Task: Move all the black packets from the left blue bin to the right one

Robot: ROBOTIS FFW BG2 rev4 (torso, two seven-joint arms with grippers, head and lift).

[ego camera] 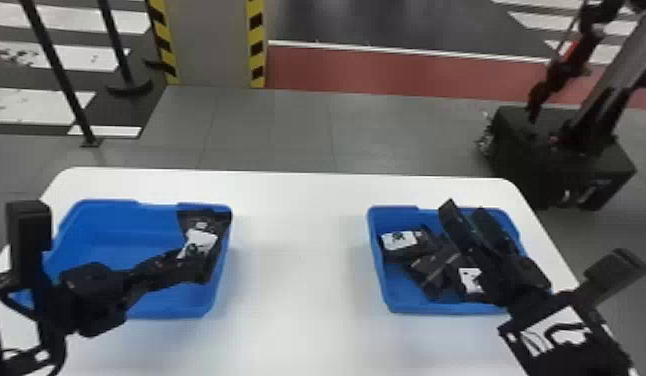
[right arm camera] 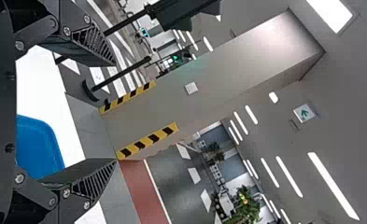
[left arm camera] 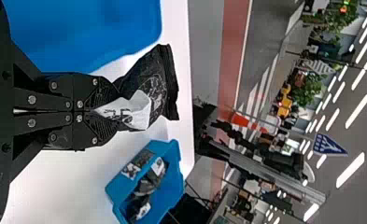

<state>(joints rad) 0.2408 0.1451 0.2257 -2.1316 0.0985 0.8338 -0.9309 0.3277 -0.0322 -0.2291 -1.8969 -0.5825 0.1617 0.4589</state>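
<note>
Smooth white table (ego camera: 297,250) spreads below; left tool (ego camera: 174,265) pinches a crinkled, perhaps plastic packet (left arm camera: 148,77), right tool (ego camera: 464,209) gapes wide, empty.

The left bin (ego camera: 132,242) and the right bin (ego camera: 404,306) are both showing bright blue against a plain white table (ego camera: 302,260); the left gripper (ego camera: 187,260) and the right gripper (ego camera: 464,212) are matching in black; the held packet (left arm camera: 141,74) is pairing black with a white label (left arm camera: 137,109) marked in black, and the packets (ego camera: 437,272) in the right bin are repeating that black and white; the floor (ego camera: 287,130) is showing grey, with a dull red strip (ego camera: 387,70) edged in white; the pillar (ego camera: 214,45) is wearing yellow and black stripes (ego camera: 257,50) along its grey sides; the cone (left arm camera: 240,119) is glowing orange; the hanging sign (left arm camera: 328,144) is showing white on blue.
</note>
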